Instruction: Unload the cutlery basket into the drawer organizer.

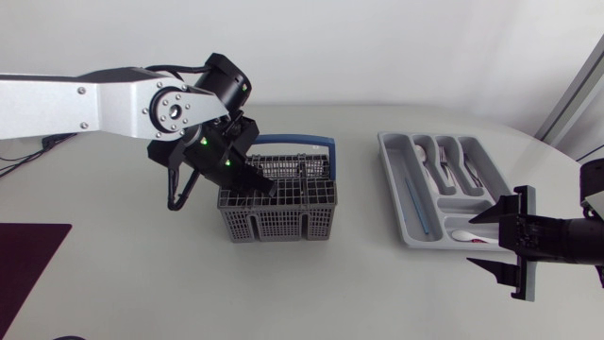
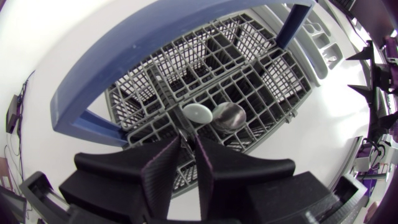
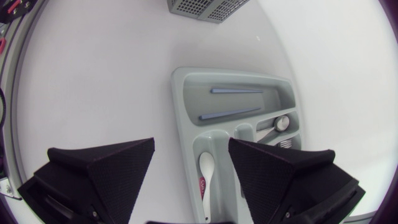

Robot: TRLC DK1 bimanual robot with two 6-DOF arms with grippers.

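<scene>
The cutlery basket [image 1: 279, 225], grey mesh with a blue handle [image 1: 297, 140], stands near the middle of the counter [image 1: 142, 283]. Inside the basket, two spoon bowls point upward side by side, one white [image 2: 198, 112] and one metallic [image 2: 229, 115]. My left end effector [image 2: 188, 142] hangs over the basket's left front cells. It is closed to a narrow slit and pinches a thin dark stem [image 2: 185, 132] that rises just beside the white bowl. I cannot tell which piece the stem belongs to.

The drawer organizer [image 1: 392, 184], a pale grey tray, lies to the right of the basket and apart from it. Its long compartment, the one nearest the basket, holds two blue sticks [image 3: 236, 91]. The compartments farther from the basket hold metal cutlery [image 1: 444, 165], and the short end compartment holds a white spoon [image 3: 206, 169]. My right end effector [image 1: 472, 240] is on the organizer's side away from the basket, above that spoon, spread wide and holding nothing.
</scene>
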